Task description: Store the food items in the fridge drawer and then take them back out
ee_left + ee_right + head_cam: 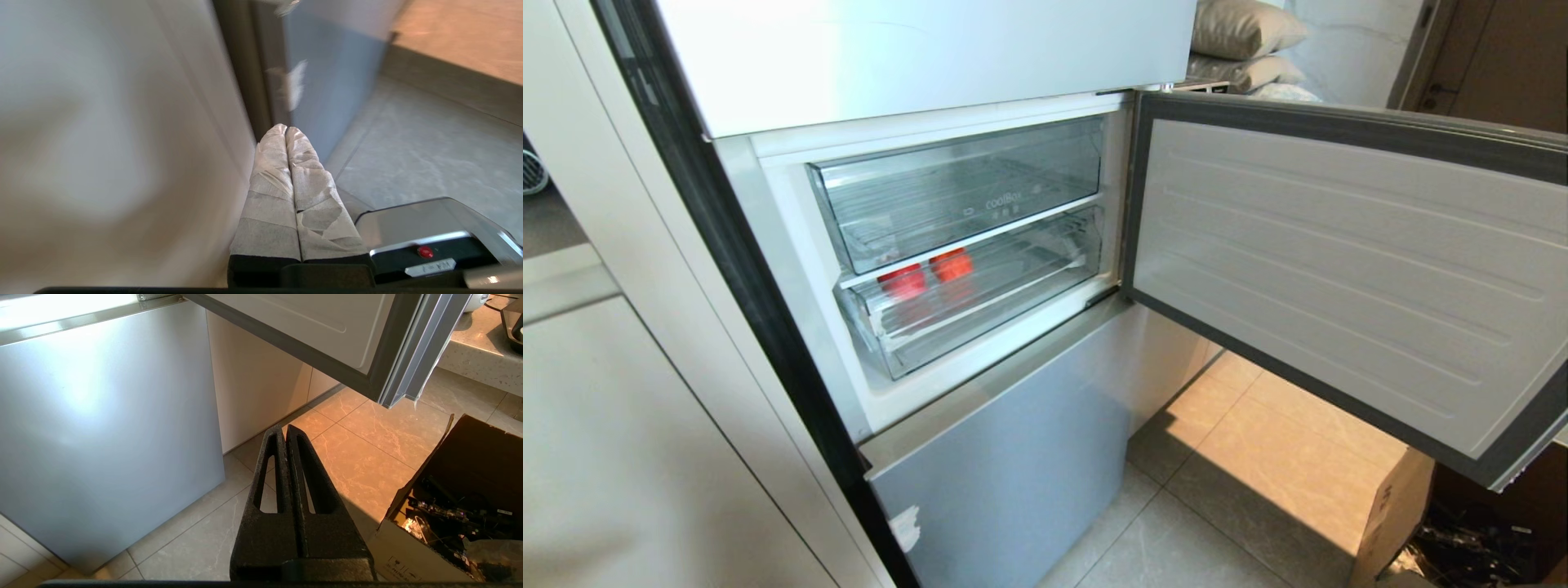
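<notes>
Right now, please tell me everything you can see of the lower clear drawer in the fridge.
The lower clear drawer is a wide, shallow box of see-through plastic with a ribbed floor and a stepped front lip. It sits pushed into the fridge compartment, directly under the upper clear drawer, behind the open door. Two red-orange items show through its wall at the left. No gripper touches it.

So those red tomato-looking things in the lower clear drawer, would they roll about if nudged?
Probably. The red fruits look rounded, so a push could roll them along the lower drawer's ribbed floor, though the ribs may check them. They seem small, likely light.
</notes>
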Available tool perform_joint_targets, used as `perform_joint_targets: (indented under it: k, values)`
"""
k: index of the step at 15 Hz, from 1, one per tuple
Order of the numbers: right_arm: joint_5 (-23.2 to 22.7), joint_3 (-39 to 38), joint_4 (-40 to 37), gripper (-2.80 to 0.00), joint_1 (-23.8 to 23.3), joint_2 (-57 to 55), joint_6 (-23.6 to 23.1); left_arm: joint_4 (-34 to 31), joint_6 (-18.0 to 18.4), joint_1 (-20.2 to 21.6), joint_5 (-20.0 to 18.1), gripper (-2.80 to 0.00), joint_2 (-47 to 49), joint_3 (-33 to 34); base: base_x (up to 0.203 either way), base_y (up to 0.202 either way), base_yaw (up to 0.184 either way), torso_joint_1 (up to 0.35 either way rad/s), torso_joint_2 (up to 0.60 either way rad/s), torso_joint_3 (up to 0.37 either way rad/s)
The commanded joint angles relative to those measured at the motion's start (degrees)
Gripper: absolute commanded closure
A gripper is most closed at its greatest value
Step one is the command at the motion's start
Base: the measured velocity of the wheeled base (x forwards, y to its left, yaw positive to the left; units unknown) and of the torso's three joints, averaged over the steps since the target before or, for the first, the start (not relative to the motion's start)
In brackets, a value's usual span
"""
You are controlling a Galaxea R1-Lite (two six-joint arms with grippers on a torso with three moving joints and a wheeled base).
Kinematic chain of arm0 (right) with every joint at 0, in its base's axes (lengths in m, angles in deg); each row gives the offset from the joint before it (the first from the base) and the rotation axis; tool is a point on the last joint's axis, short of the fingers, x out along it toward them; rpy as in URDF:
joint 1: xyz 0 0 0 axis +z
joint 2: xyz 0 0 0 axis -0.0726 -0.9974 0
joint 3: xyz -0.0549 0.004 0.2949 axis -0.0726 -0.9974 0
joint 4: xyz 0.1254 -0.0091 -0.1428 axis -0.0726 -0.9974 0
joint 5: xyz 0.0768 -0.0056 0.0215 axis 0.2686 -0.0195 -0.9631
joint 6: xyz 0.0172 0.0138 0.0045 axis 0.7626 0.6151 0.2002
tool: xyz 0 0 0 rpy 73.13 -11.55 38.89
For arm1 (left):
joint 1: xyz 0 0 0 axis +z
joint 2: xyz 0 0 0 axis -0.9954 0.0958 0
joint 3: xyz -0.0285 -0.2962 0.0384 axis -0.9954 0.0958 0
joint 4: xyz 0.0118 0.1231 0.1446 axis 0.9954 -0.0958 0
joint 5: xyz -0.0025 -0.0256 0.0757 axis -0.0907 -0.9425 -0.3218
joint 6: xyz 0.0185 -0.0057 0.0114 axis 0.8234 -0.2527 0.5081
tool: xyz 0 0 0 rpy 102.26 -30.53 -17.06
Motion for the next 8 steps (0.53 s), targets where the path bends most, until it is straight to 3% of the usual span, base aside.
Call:
perform_joint_targets:
  k: [1, 4, 6, 8]
  values:
    - [-0.03, 0.00, -0.01, 0.00, 0.02, -0.10, -0.04, -0.17, 0.12, -3.49, 0.01, 0.00, -2.94, 0.11, 0.000, 0.000, 0.000, 0.000, 0.00, 0.000]
    - [-0.02, 0.00, -0.01, 0.00, 0.02, -0.02, -0.10, 0.14, -0.27, -2.17, 0.33, 0.00, -13.65, 0.34, 0.000, 0.000, 0.000, 0.000, 0.00, 0.000]
    - [0.01, 0.00, -0.01, 0.00, 0.02, -0.02, 0.05, 2.68, -1.82, -1.74, 1.62, 0.00, -15.64, 1.42, 0.000, 0.000, 0.000, 0.000, 0.00, 0.000]
    - [0.01, 0.00, -0.01, 0.00, 0.02, -0.02, 0.05, 3.41, -9.45, -1.59, 3.66, 0.00, -15.28, 1.69, 0.000, 0.000, 0.000, 0.000, 0.00, 0.000]
